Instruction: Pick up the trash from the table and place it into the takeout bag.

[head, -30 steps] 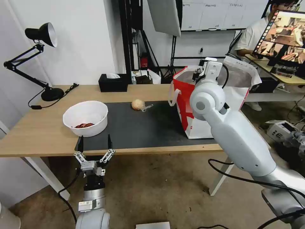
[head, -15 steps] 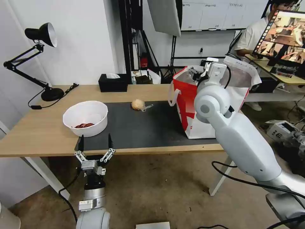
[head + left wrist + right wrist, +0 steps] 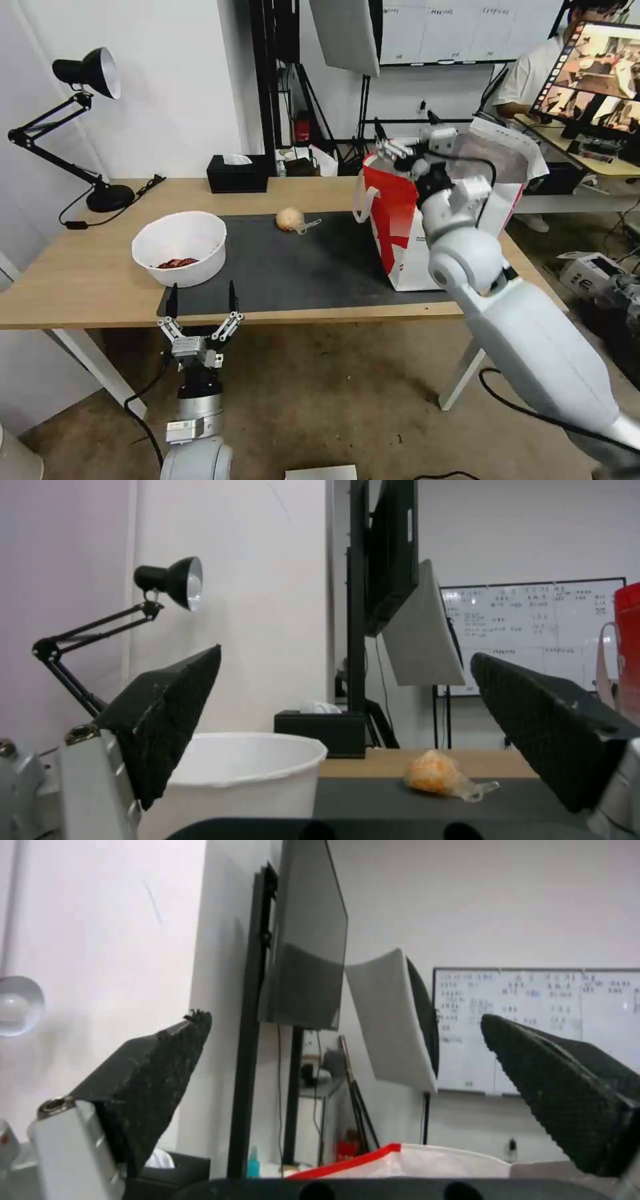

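Right gripper (image 3: 403, 132) spread empty above the boxy white-and-red woven takeout bag (image 3: 400, 227), right of centre.
Left gripper (image 3: 200, 300) gapes, lower left, before the white round plastic bowl (image 3: 180, 247).

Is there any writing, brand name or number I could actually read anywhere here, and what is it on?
None can be read.
Whiteboard: rows of handwriting, too small and blurred.
Label on the left arm below the left hand: too small.
Monitor: pictures, no legible text.
Takeout bag: red and white shapes, no words visible.
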{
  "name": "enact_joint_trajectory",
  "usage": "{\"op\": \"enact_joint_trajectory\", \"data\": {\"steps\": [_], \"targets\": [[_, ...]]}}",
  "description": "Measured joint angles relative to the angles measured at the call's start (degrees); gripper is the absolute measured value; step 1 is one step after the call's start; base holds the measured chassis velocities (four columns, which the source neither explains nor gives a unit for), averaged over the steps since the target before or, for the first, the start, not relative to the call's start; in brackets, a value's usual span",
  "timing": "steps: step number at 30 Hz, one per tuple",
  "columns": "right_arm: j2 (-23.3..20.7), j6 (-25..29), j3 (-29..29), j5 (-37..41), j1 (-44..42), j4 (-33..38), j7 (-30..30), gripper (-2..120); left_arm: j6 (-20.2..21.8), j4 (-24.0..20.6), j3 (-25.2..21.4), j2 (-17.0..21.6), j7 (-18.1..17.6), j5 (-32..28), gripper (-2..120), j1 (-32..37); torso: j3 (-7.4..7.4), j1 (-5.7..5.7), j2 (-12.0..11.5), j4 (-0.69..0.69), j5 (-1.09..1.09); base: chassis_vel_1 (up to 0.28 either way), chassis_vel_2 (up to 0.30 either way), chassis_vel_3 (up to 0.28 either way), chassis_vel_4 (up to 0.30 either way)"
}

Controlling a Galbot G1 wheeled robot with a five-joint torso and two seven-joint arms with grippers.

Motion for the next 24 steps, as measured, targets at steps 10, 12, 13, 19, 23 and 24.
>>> {"op": "enact_joint_trajectory", "data": {"steps": [10, 12, 13, 19, 23, 24], "targets": [[2.8, 8.5, 9.2, -8.3, -15.3, 4.5, -7.3, 100, 0.0, 0.2, 0.3, 0.0, 0.0, 0.5, 100, 0.1, 0.00, 0.00, 0.0, 0.00, -0.01, 0.000, 0.000, 0.000, 0.000], [3.8, 8.9, 10.1, -9.3, -17.2, 5.2, -7.5, 100, 0.0, 0.2, 0.3, 0.0, 0.0, 0.6, 100, 0.1, 0.00, 0.00, 0.0, 0.00, -0.01, 0.000, 0.000, 0.000, 0.000], [5.0, 9.4, 11.1, -10.4, -19.6, 5.9, -7.6, 100, 0.0, 0.3, 0.3, 0.0, 0.0, 0.7, 100, 0.1, 0.00, 0.00, 0.0, 0.00, 0.00, 0.000, 0.000, 0.000, 0.000], [8.1, 12.0, 14.9, -14.5, -28.8, 8.4, -9.0, 100, 0.0, 0.6, 0.3, 0.1, 0.1, 0.8, 100, 0.2, 0.00, 0.00, 0.0, 0.00, -0.01, 0.000, 0.000, 0.000, 0.000], [9.9, 13.8, 17.1, -16.4, -33.6, 9.6, -9.5, 100, 0.0, 0.8, 0.1, 0.4, 0.2, 0.8, 100, 0.3, 0.00, 0.00, 0.0, 0.01, -0.01, 0.000, 0.000, 0.000, 0.000], [9.9, 13.8, 17.1, -16.4, -33.6, 9.6, -9.5, 100, 0.0, 0.8, 0.1, 0.4, 0.2, 0.8, 100, 0.3, 0.00, 0.00, 0.0, 0.01, -0.01, 0.000, 0.000, 0.000, 0.000]]}}
